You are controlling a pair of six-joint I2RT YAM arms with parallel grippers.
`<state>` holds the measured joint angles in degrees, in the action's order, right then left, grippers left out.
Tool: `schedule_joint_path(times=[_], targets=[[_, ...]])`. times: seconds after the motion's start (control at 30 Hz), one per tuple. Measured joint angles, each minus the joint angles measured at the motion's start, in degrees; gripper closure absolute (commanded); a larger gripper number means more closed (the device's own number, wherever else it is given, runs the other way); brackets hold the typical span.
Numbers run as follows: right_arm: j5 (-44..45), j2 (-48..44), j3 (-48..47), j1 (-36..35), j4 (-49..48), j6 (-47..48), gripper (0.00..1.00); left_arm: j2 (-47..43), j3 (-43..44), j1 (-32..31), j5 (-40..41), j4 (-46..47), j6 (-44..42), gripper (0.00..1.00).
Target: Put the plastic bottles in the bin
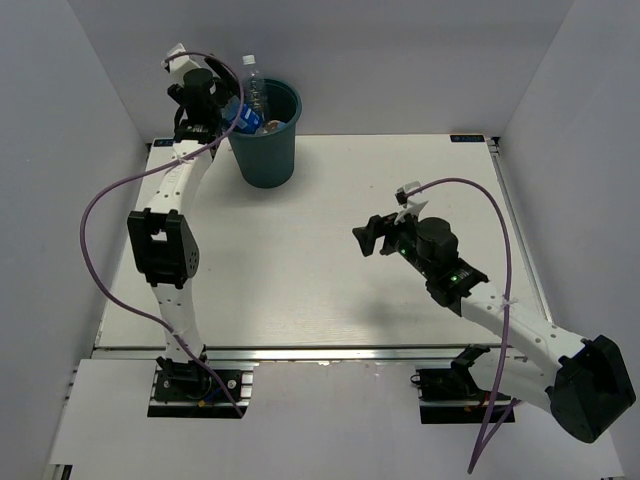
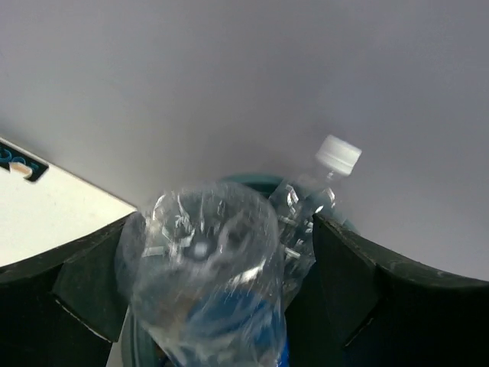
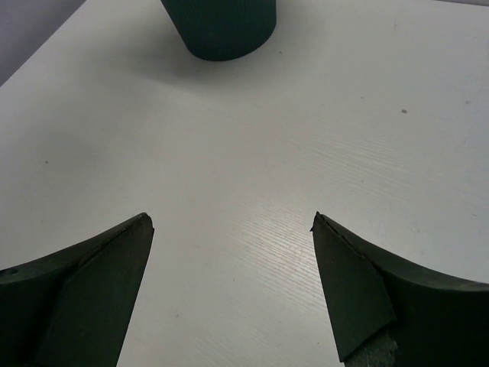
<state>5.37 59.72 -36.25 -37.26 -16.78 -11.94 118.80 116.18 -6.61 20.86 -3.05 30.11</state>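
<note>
The dark teal bin [image 1: 266, 150] stands at the table's back left; its base also shows in the right wrist view [image 3: 221, 27]. A clear bottle with a white cap [image 1: 252, 85] stands upright inside it, seen also in the left wrist view [image 2: 321, 187]. My left gripper [image 1: 222, 112] is at the bin's left rim with its jaws wide apart. A clear blue-labelled bottle [image 2: 202, 267] lies blurred between the fingers, with a gap to the right finger [image 2: 344, 283]. In the top view it [image 1: 238, 117] leans over the rim. My right gripper [image 1: 372, 238] is open and empty over the table [image 3: 252, 191].
Grey walls enclose the table on the back and sides. The left arm's purple cable [image 1: 110, 190] loops out to the left; the right arm's cable [image 1: 505, 260] arcs over the right side. Something orange-brown [image 1: 272, 127] shows inside the bin.
</note>
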Motion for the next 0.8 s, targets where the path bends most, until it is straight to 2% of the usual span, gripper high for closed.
schedule_joint_path(times=[0.17, 0.3, 0.5, 0.6, 0.8], targets=[[0.04, -0.35, 0.55, 1.66, 0.55, -1.73, 0.11, 0.87, 0.44, 0.0, -2.69, -2.8, -0.33, 0.02], [0.24, -1.14, 0.57, 2.84, 0.59, -4.22, 0.11, 0.44, 4.11, 0.0, -3.28, -6.32, -1.44, 0.02], [2.25, -2.32, 0.57, 4.74, 2.23, -8.0, 0.11, -6.21, 3.67, 0.0, -3.34, -11.28, -3.26, 0.02], [3.8, -3.41, 0.57, 4.9, 3.91, -9.33, 0.11, -16.17, -5.9, -0.04, -1.05, -13.38, -2.99, 0.02], [5.18, -6.84, 2.97, 4.9, 3.34, -10.12, 0.11, -47.23, -44.54, -0.11, 4.79, -10.64, 4.07, 0.02]])
